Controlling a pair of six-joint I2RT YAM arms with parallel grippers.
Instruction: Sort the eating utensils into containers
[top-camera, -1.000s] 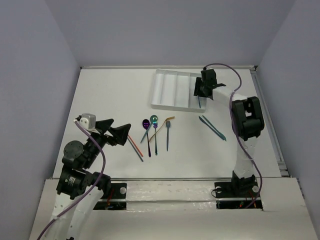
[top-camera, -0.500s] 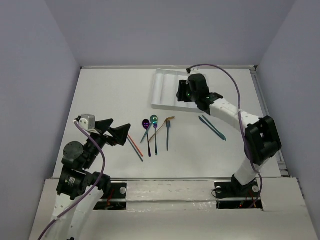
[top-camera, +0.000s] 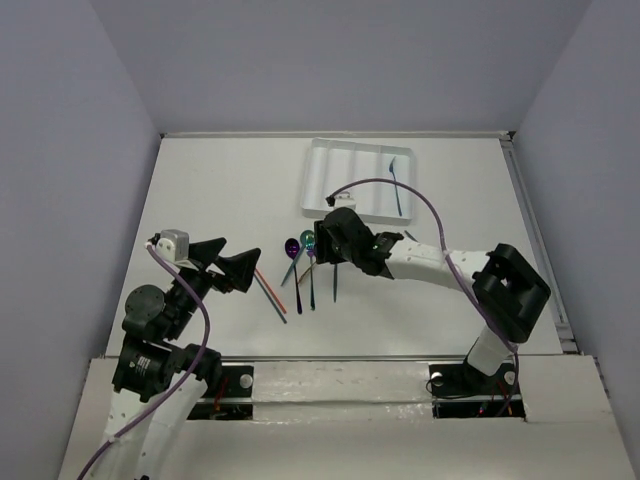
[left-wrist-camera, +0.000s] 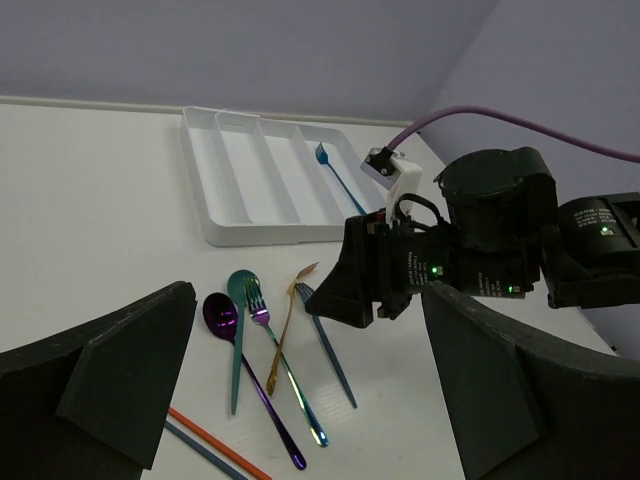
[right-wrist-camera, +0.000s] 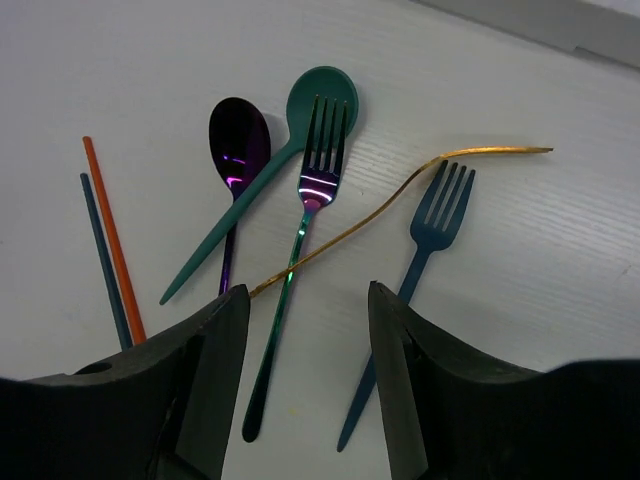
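Hovering above the utensil cluster (top-camera: 305, 265) on the bench (top-camera: 220, 190), the right tool (right-wrist-camera: 305, 350) gapes half-open and empty. The iridescent fork (right-wrist-camera: 308, 195) lies directly beneath, its handle running lengthwise between the fingers (right-wrist-camera: 215, 370), well nearer than the left tool (top-camera: 240, 256).

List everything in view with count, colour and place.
tray: one, white, far centre
tray fork: one, blue, rightmost compartment
purple spoon: one, purple, centre cluster
teal spoon: one, teal, centre cluster
iridescent fork: one, teal-purple, centre cluster
gold utensil: one, gold, across cluster
table fork: one, blue, cluster's right
orange chopstick: one, orange, cluster's left
dark chopstick: one, dark blue, beside orange
left tool: one, black, open, near left
right tool: one, black, open, over cluster
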